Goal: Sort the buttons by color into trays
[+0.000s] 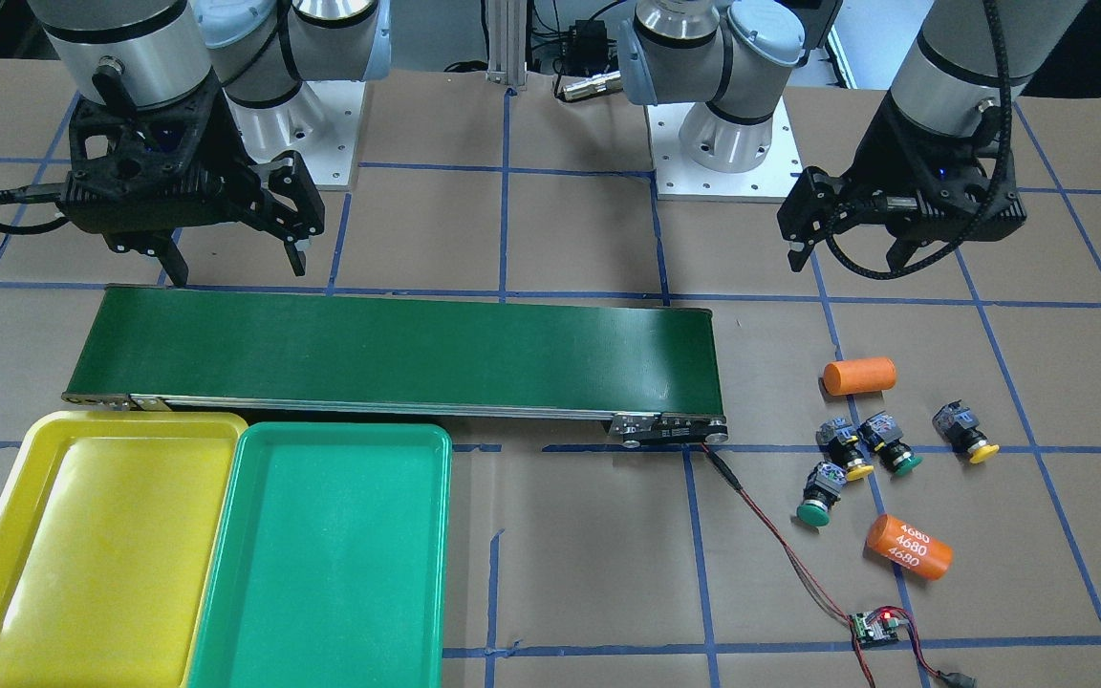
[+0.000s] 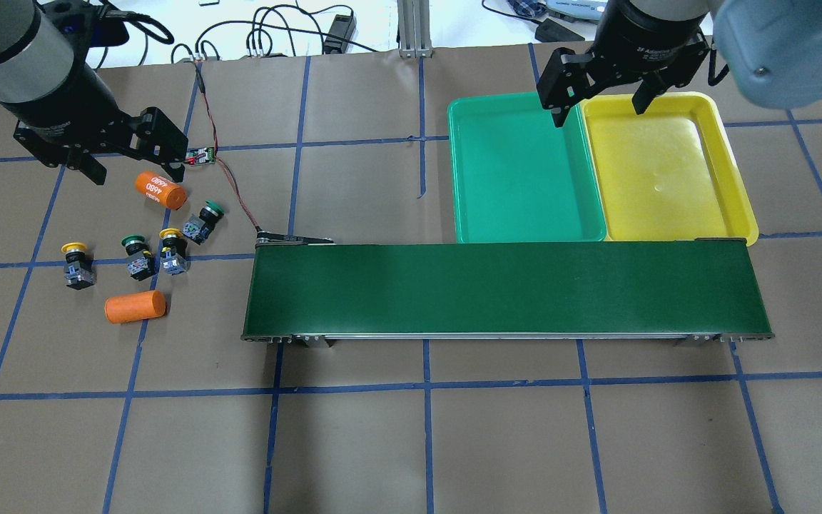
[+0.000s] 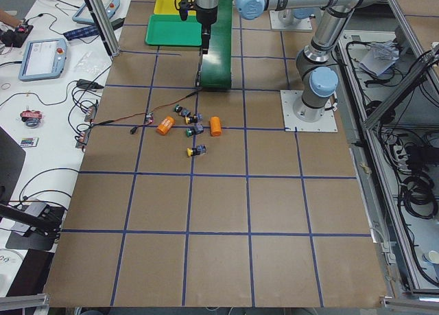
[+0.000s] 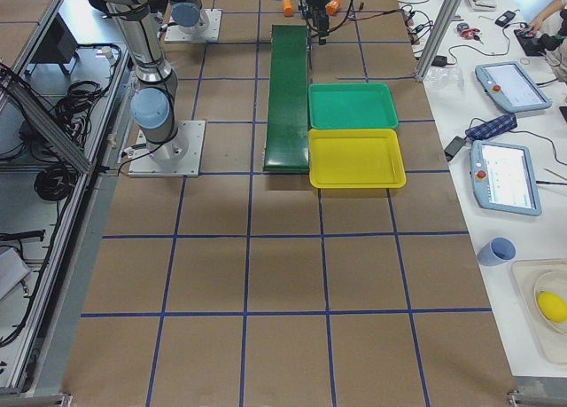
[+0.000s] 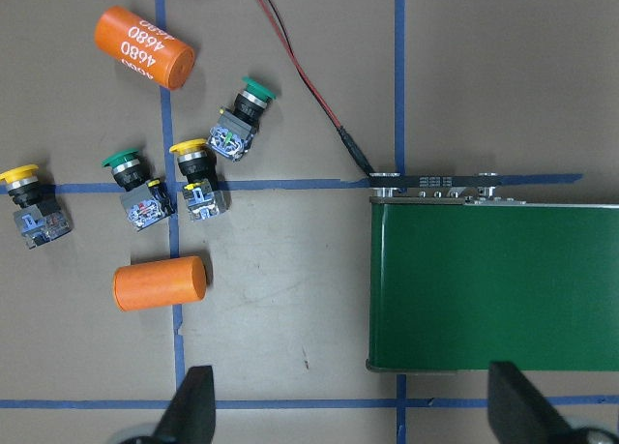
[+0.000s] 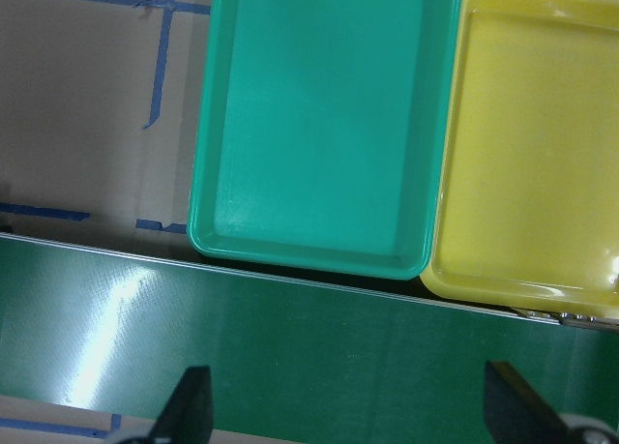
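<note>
My table [image 2: 354, 442] is covered in brown paper, ruled into squares by blue tape [image 2: 425, 385]. Along the operators' side runs a white bench [image 4: 554, 234] carrying two teach pendants [image 4: 508, 178] and a blue cup [image 4: 498, 251]. Behind my base, black cables [image 4: 44, 97] lie in a metal-framed bay.

Light: bright and even from overhead, and all my views read clearly.
Shadows: soft and short on the desk [image 2: 382, 442].
Glare: a pale sheen on the belt [image 6: 116, 304] and on the yellow tray [image 2: 661, 182].
Focus: my left hand [image 5: 353, 410] shows blurred fingers [image 5: 191, 405] at the frame's lower edge.
</note>
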{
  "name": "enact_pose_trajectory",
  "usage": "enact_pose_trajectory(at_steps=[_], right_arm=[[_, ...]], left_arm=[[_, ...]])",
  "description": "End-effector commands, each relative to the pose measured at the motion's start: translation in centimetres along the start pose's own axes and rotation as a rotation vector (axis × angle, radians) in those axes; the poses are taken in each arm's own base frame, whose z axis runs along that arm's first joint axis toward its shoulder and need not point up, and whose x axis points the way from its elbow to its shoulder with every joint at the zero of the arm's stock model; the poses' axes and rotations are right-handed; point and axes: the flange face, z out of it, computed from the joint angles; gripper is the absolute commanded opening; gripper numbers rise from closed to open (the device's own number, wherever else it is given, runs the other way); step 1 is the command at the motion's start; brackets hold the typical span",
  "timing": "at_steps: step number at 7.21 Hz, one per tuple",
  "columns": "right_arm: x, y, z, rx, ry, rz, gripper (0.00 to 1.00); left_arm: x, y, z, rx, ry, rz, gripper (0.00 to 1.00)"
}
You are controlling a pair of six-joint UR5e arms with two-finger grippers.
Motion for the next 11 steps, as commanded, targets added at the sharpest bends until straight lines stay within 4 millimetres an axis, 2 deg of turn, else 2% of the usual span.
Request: enact_pose_trajectory(at_steps=[1,4,6,8,9,10,11], right_arm=[[0.1,-0.2,-0.6,-0.008,-0.001,0.002,1.00],[0.0,-0.1,-0.5,-0.014,-0.001,0.000,1.00],[-0.1,-0.1,-0.6,-0.014,-0.002,-0.001,1.00],[-0.1,0.0,-0.7,-0.014,-0.002,-0.001,1.00],[-0.1,-0.1,-0.6,-0.016,-0.002,-0.001,1.00],[-0.1,0.0,-0.5,-0.017,-0.002,-0.001,1.00],[0.0,-0.1,-0.6,-0.016,0.000,-0.001,1.00]], left_arm=[[-0.6,-0.6,0.1,0.022,-0.004,-0.016,1.00],[-2.7,-1.7,0.6,0.047,-0.008,-0.102,1.00],[-3.1,-2.0,0.9,0.043,-0.005,-0.165,1.00],[-5.7,-3.7,2.7,0.053,-0.006,-0.319,1.00],[-6.5,-5.5,3.9,0.110,-0.006,-0.341,1.00],[-6.7,-6.4,6.0,0.105,-0.004,-0.393,1.00],[-6.9,-6.9,7.1,0.090,-0.004,-0.440,1.00]])
